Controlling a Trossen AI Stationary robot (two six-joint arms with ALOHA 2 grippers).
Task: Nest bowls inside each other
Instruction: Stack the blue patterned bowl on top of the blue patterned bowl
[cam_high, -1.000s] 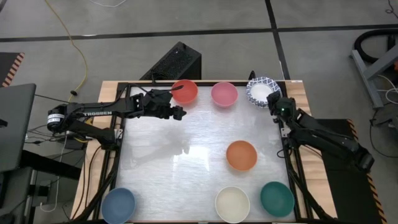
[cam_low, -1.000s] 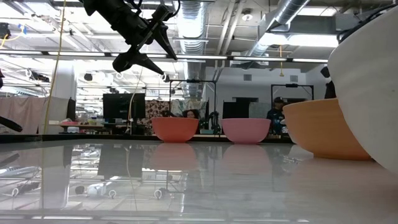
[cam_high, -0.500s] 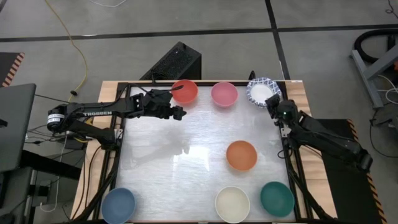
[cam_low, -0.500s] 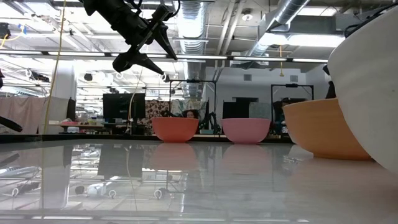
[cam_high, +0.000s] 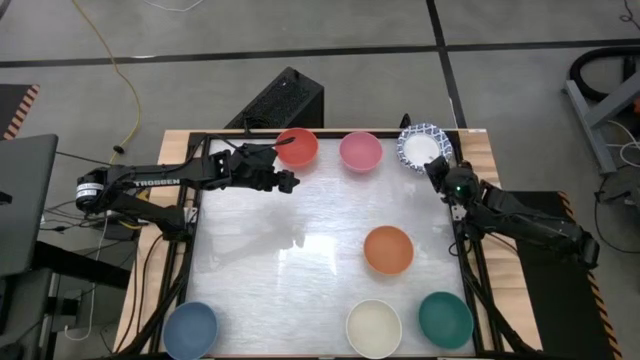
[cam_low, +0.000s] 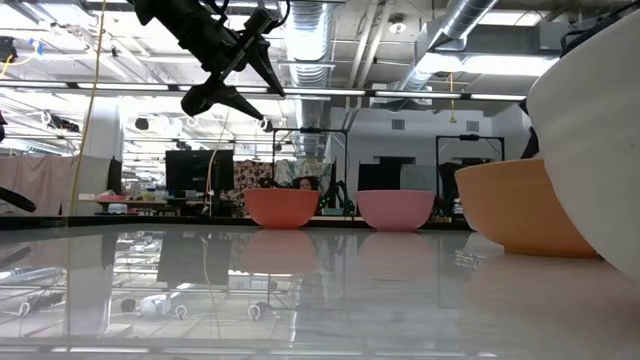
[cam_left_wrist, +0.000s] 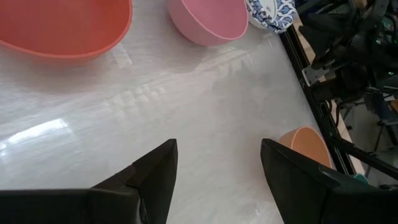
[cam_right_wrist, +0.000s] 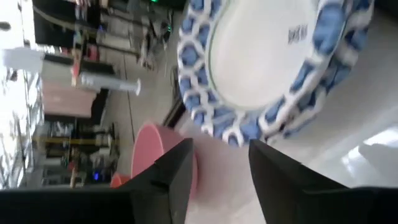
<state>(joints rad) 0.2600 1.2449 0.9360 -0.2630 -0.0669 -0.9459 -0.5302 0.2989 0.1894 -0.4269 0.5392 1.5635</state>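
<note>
The right gripper (cam_high: 437, 168) hangs just beside the white round bowl with a blue patterned rim (cam_high: 423, 146) at the bench's (cam_high: 290, 260) far right corner — jaws open, empty. The left gripper (cam_high: 292, 181), above the bench near the red plain round bowl (cam_high: 296, 147), is open too.

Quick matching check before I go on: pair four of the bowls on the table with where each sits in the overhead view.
Things:
1. red bowl
2. blue bowl
3. orange bowl
4. white bowl with blue patterned rim

Places:
A. near left corner of the table
B. far right corner, just ahead of the right gripper
C. far edge, beside the left gripper
D. right of centre, apart from the other bowls

Pairs: 1-C, 2-A, 3-D, 4-B
</note>
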